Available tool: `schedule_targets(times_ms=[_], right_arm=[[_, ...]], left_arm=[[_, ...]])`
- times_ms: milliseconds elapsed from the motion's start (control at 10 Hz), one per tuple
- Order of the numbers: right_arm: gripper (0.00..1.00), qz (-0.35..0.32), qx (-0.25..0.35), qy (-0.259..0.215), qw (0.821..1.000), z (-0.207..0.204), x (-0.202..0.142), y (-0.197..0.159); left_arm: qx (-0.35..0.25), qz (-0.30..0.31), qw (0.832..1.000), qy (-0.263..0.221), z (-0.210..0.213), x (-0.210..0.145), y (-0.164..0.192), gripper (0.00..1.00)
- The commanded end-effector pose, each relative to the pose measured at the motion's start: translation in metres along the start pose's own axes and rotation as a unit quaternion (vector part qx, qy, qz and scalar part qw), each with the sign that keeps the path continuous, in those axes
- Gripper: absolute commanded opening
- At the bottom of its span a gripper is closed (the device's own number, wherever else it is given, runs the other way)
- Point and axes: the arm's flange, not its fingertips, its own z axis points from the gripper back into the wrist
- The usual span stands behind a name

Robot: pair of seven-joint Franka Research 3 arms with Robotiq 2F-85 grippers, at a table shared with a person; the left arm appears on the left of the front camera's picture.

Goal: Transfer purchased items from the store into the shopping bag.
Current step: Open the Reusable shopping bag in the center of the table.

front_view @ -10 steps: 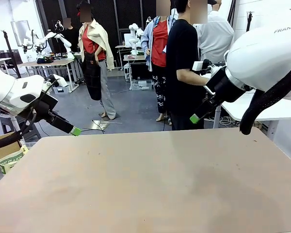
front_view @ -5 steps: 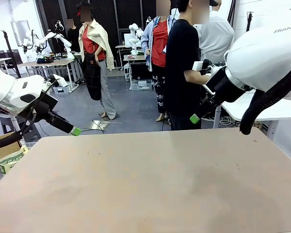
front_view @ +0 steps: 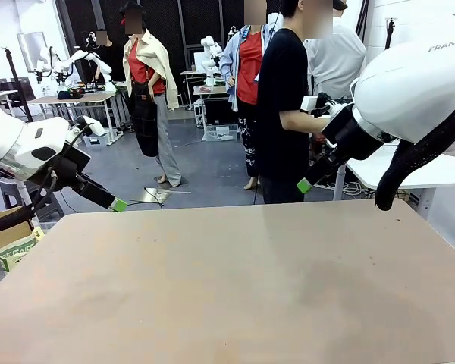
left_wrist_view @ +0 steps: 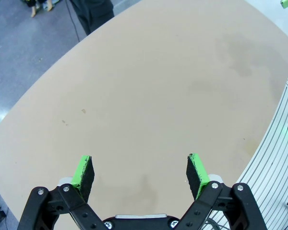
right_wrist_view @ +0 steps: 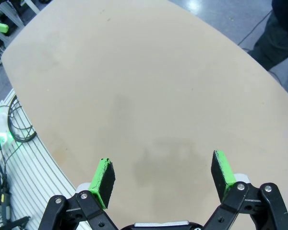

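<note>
The white left arm [front_view: 30, 148] reaches in near the far left corner of the beige flat table [front_view: 227, 288]. Its black left gripper [left_wrist_view: 139, 171] with green pads stands wide apart and empty. The white right arm [front_view: 417, 83] hangs above the table's far right edge, and its black right gripper [right_wrist_view: 161, 177] is equally wide, holding nothing.

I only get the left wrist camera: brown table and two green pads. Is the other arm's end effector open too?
Observer: Yes, the right end effector is open, jaws wide apart, with nothing between them.
Operator: Where is it?
Observer: In the front view it hangs above the table's far edge, right of the middle.
Operator: Is anybody there?
Observer: A person in a black shirt stands just beyond that far edge.
</note>
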Motion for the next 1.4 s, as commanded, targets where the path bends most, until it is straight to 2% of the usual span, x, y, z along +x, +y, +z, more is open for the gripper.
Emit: schedule_targets(times_ms=[0,1300], right_arm=[[1.0,-0.003,0.004,0.002,1.0,-0.0004,-0.0003,0.0002],[1.0,-0.003,0.004,0.002,1.0,-0.0004,-0.0003,0.0002]], left_arm=[[0.003,0.0,1.0,0.001,0.0005,0.0001,0.0001,1.0],[0.003,0.0,1.0,0.001,0.0005,0.0001,0.0001,1.0]])
